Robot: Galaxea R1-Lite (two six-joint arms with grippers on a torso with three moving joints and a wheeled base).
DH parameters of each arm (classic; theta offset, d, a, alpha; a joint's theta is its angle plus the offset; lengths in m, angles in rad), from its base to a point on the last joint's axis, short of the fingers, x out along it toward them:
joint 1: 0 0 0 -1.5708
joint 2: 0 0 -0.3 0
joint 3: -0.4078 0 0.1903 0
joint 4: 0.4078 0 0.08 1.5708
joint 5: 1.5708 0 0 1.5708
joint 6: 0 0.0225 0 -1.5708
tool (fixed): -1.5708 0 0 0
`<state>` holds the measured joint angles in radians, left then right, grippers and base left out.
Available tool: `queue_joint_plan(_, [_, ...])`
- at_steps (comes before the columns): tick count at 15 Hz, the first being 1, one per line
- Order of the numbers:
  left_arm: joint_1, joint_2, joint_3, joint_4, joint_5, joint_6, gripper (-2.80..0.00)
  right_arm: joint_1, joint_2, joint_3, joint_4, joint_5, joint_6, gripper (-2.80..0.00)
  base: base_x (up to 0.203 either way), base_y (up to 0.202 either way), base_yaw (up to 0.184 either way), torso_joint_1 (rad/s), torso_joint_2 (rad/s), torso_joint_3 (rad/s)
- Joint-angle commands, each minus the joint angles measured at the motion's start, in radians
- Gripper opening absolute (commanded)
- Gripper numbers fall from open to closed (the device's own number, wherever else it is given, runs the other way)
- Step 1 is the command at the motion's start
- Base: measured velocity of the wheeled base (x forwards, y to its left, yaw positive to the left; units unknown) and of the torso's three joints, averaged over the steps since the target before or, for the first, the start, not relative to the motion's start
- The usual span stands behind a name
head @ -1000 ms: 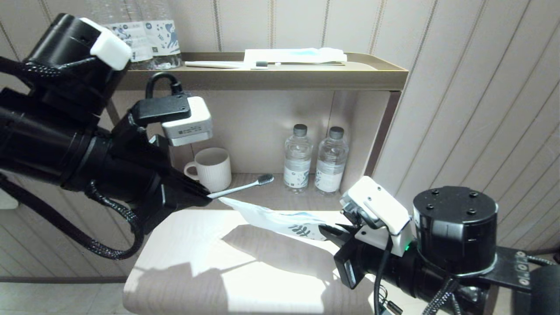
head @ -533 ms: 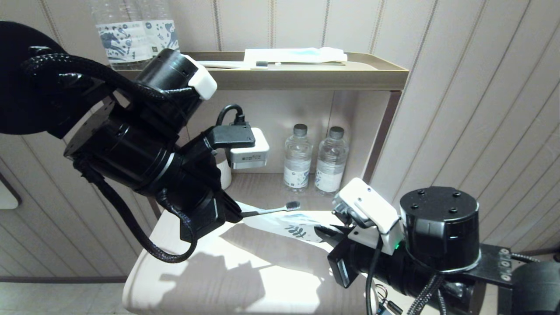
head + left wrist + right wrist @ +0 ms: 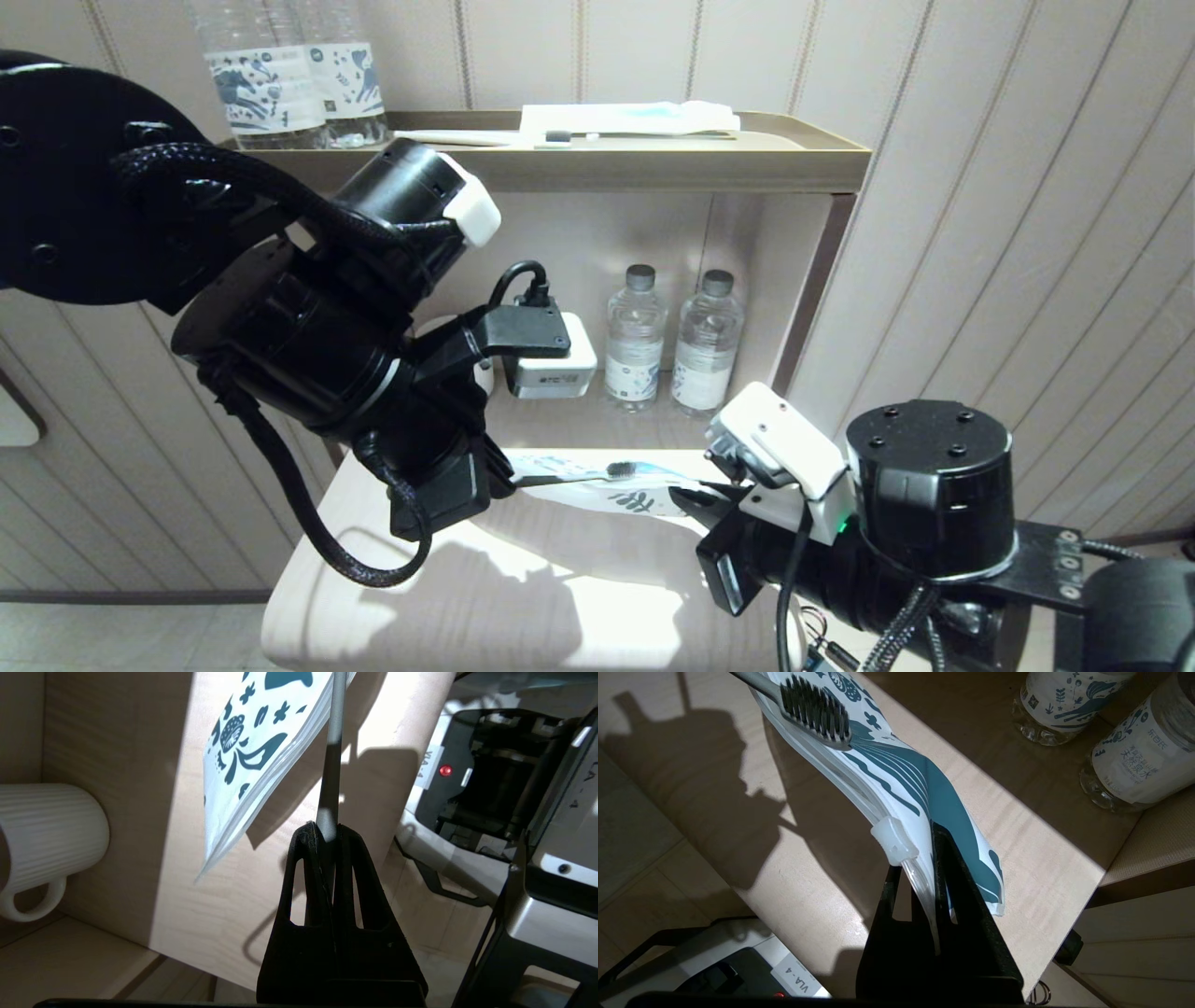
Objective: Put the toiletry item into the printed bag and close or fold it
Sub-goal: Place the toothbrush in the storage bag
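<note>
My left gripper (image 3: 505, 481) (image 3: 327, 828) is shut on the handle end of a slim toothbrush (image 3: 569, 477) (image 3: 332, 765). The handle is pale, and the bristles (image 3: 815, 707) look dark grey here. My right gripper (image 3: 693, 496) (image 3: 917, 851) is shut on the seal edge of the printed bag (image 3: 644, 500) (image 3: 896, 774) and holds it above the table. The bag (image 3: 252, 742) is white with teal leaves and stretches toward the left gripper. The brush lies along the bag with its head against the outside of the printed face. A clear slider clip (image 3: 894, 840) sits on the seal strip beside the right fingers.
Below the bag lies a white table (image 3: 560, 597). Two water bottles (image 3: 635, 341) (image 3: 707, 338) and a white ribbed mug (image 3: 46, 830) stand on the low shelf behind it. The upper shelf (image 3: 653, 163) carries a flat packet (image 3: 625, 117), another toothbrush (image 3: 485, 138) and bottles (image 3: 289, 75).
My left arm has swung right and down, lowering the toothbrush from above the bag's far end onto the bag. The right gripper has shifted slightly left, still gripping the bag.
</note>
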<state>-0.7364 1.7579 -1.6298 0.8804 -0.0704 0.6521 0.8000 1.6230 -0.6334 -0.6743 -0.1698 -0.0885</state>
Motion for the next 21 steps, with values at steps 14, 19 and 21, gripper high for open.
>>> queue_joint_plan(14, [-0.037, -0.04, -0.015, 0.039, 0.023, 0.003, -2.8, -0.001, 0.003, 0.001, -0.005, -0.002, 0.001, -2.8, 0.0, 0.0, 0.0, 0.0, 0.0, 0.0])
queue_joint_plan(19, [-0.041, -0.024, 0.001, 0.031, 0.024, 0.003, -2.8, 0.001, 0.006, 0.001, -0.005, -0.002, 0.001, -2.8, 0.0, 0.0, 0.0, 0.0, 0.0, 0.0])
queue_joint_plan(21, [-0.041, -0.016, 0.006, 0.029, 0.023, 0.001, -2.8, 0.001, 0.008, 0.001, -0.005, -0.002, 0.001, -2.8, 0.0, 0.0, 0.0, 0.0, 0.0, 0.0])
